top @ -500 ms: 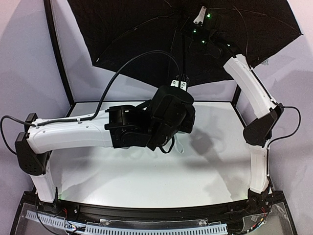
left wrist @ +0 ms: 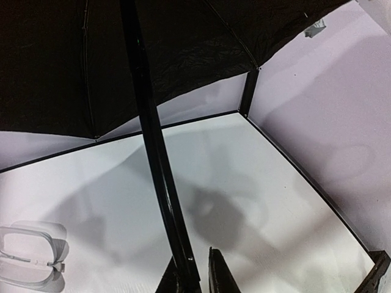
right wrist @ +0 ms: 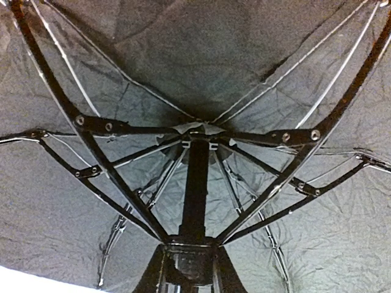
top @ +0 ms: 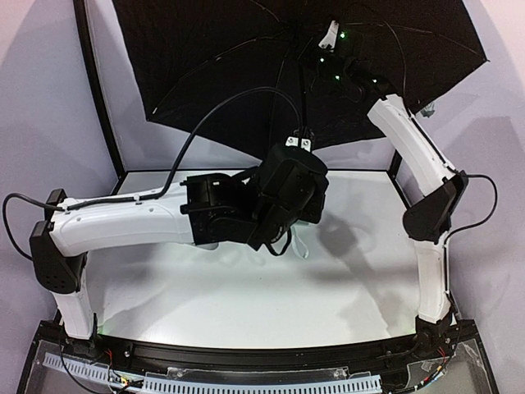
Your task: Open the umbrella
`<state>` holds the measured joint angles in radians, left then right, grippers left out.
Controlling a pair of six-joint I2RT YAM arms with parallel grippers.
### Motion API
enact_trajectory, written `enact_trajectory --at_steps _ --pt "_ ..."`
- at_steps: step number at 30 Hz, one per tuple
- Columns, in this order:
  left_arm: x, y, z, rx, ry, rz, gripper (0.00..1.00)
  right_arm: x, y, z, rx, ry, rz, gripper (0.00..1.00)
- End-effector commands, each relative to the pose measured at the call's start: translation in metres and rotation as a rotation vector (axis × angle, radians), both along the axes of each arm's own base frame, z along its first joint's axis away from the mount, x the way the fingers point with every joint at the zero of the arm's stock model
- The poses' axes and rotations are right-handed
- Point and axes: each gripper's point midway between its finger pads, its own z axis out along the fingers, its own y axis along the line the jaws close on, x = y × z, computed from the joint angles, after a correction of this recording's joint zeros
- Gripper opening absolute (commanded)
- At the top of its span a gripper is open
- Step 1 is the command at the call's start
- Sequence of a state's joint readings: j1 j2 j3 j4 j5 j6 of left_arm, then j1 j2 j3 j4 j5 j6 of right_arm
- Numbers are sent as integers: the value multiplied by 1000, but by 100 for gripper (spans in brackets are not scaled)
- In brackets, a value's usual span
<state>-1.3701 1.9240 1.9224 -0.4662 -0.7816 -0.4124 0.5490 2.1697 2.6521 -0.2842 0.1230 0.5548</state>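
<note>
The umbrella [top: 246, 57] stands open at the top of the overhead frame, its canopy [top: 205, 74] spread with the black inner side facing the camera. Its shaft [top: 305, 98] runs down to the left fingers [top: 293, 141] near the middle. That split looks deliberate: the low grip anchors the bottom end so the other arm can work along the shaft. The right fingers [top: 331, 31] reach up under the canopy at the upper right, where the runner would be pushed home. The canopy looks fully stretched, so I judge the opening to be done or nearly so; no view shows whether the catch has locked. The left wrist view adds that the shaft [left wrist: 153, 140] rises between two narrowly parted left fingers [left wrist: 219, 274], with a sliver of worktop [left wrist: 256, 183] showing beside it. The actual bite is below the frame edge, so a hold on the lower end is my reading. That view alone also shows a pale case [left wrist: 30, 256] lying at lower left, which the overhead camera cannot see. The right wrist view alone shows the ribs [right wrist: 110, 128] fanned out and the runner [right wrist: 189, 259] clamped closely between the right fingers [right wrist: 149, 274] at the bottom edge.
</note>
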Motion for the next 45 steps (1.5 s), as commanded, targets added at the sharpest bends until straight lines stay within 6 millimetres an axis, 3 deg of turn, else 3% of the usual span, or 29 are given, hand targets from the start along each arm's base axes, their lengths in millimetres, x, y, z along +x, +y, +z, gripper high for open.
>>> enact_trajectory --at_steps 1,2,6,8,14,18,24,26,27,30,34,41,43,45 --pt "-208 -18 -176 663 134 -726 1 21 -148 79 141 -452 -291 3" --pt "-196 -27 -172 616 82 -666 1 2 -139 89 146 -487 -220 4" --pt "-126 -26 -174 537 -35 -360 1 -29 -101 57 94 -482 11 14" --pt "-97 -22 -172 485 -71 -237 1 -52 -91 53 99 -498 106 23" --pt "-29 -5 -161 366 -213 22 1 -73 -76 2 131 -398 256 32" --pt "-10 -7 -160 303 -302 76 1 -80 -63 -36 131 -313 359 47" --pt "10 -6 -187 302 -326 106 1 -97 -46 -90 92 -199 476 73" --pt "13 -8 -194 303 -333 118 1 -103 -42 -102 65 -168 499 93" --pt "15 -10 -195 297 -333 122 1 -106 -40 -109 51 -141 513 98" --pt "20 -14 -199 273 -311 119 1 -113 -34 -136 22 -39 549 99" --pt "24 -15 -201 243 -294 127 5 -126 -44 -170 9 52 518 99" --pt "27 -20 -199 188 -249 131 25 -166 -65 -218 -18 190 472 99" --pt "27 -18 -197 188 -244 143 47 -180 -73 -232 -34 221 458 99" --pt "26 -9 -189 179 -236 174 83 -199 -85 -245 -69 242 421 99"
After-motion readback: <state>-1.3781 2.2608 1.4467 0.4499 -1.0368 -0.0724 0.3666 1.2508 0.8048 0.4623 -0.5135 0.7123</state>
